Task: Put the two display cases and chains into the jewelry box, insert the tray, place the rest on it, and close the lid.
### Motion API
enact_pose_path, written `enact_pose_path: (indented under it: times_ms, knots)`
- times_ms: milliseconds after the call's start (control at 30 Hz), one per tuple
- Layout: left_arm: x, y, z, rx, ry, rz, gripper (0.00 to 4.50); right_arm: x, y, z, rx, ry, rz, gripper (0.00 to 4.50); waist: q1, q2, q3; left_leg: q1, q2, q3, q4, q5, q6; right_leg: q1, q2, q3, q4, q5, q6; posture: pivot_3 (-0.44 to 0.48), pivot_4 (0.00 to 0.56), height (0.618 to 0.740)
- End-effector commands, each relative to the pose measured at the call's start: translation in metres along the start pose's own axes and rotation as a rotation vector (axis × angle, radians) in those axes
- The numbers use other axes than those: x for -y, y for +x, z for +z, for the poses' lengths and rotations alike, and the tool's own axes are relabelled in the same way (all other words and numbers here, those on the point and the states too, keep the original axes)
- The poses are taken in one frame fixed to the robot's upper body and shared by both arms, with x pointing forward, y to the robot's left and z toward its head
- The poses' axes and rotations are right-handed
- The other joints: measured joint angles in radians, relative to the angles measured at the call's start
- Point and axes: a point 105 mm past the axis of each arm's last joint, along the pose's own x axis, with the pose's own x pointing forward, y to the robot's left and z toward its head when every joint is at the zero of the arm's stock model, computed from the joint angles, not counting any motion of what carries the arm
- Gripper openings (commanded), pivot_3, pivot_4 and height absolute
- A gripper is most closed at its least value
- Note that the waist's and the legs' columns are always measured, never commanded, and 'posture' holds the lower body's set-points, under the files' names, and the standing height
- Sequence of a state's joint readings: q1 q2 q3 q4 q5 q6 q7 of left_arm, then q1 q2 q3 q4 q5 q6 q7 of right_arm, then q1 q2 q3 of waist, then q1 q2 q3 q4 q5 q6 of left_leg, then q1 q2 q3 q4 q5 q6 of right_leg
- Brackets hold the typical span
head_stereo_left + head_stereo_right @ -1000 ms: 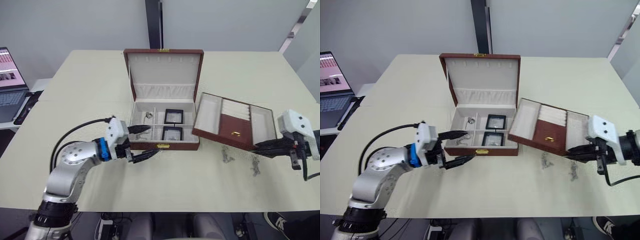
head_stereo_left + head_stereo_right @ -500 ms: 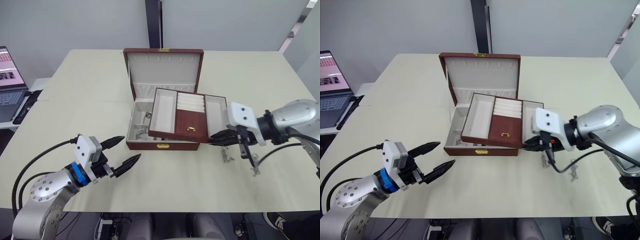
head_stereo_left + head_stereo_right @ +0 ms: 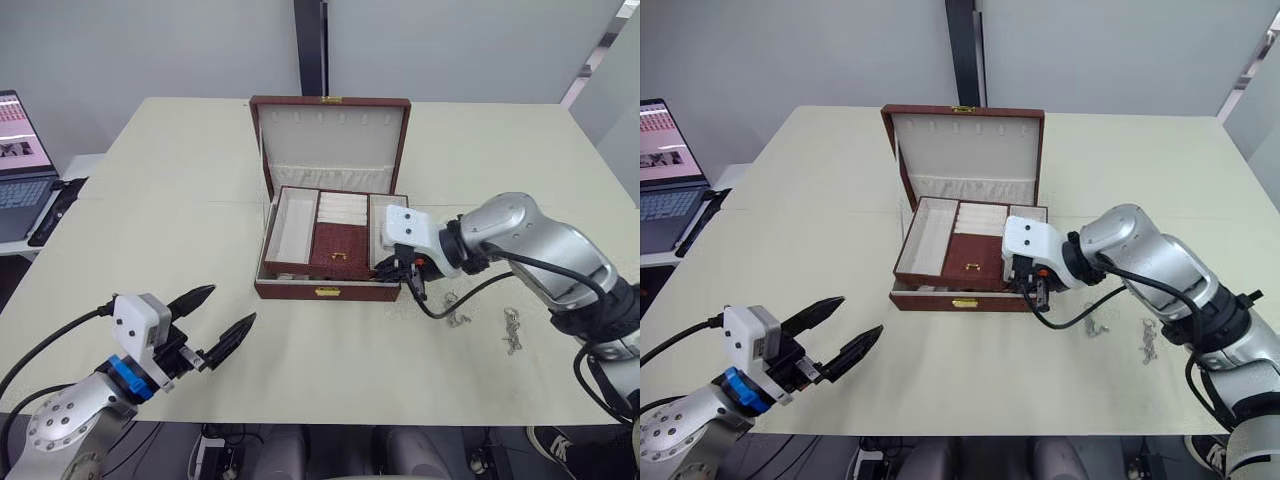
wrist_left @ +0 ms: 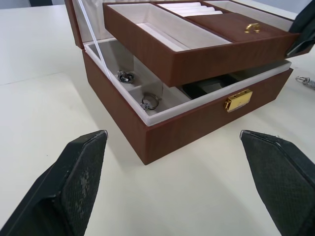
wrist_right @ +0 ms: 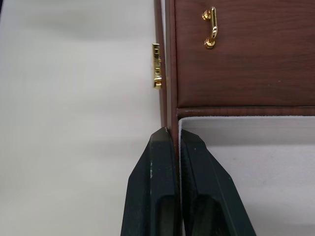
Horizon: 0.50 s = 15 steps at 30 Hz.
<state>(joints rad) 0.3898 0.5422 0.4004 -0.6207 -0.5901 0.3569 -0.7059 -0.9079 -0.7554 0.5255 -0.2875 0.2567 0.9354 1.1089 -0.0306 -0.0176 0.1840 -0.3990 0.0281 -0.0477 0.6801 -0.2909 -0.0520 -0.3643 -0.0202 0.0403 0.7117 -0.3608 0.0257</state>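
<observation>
The brown jewelry box (image 3: 330,290) stands open at the table's middle, its lid (image 3: 333,135) upright. A brown tray (image 3: 335,235) with cream compartments and a gold handle hangs tilted over the base, its left end raised off the rim (image 4: 147,125). My right gripper (image 3: 400,268) is shut on the tray's front wall near its right end, with its fingers (image 5: 157,172) pinching that wall. Under the tray, chains (image 4: 149,102) and a dark display case (image 4: 211,86) lie in the base. My left gripper (image 3: 225,308) hovers open at the front left, apart from the box.
Two small silver jewelry pieces (image 3: 455,318) (image 3: 512,330) lie on the table right of the box. A laptop (image 3: 20,150) sits on a side desk at the far left. A dark post (image 3: 310,45) rises behind the table.
My right gripper has carried the tray leftward from the table to above the box base. The left gripper has drawn back from the box's front toward the front left.
</observation>
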Motion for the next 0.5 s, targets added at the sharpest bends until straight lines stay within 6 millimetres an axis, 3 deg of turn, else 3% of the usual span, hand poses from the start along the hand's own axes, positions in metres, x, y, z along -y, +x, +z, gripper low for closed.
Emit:
enact_pose_path:
  times_ms: [33,500]
  knots:
    - [0.002,-0.001,0.014,0.058,0.039,0.010,4.50,0.005,-0.002,0.020,0.027,-0.080,-0.030,0.03,-0.001,0.000,0.000,0.000,0.000,0.000,0.000,0.000,0.000,0.000,0.000,0.000,0.000,0.000,0.000,0.000,0.150,0.740]
    - [0.007,0.003,0.018,0.077,0.037,0.013,4.50,0.003,0.013,0.018,0.001,-0.111,-0.005,0.03,-0.002,0.000,0.000,0.000,0.000,0.000,0.000,0.000,0.000,0.000,0.000,0.000,0.000,0.000,0.000,0.000,0.150,0.740]
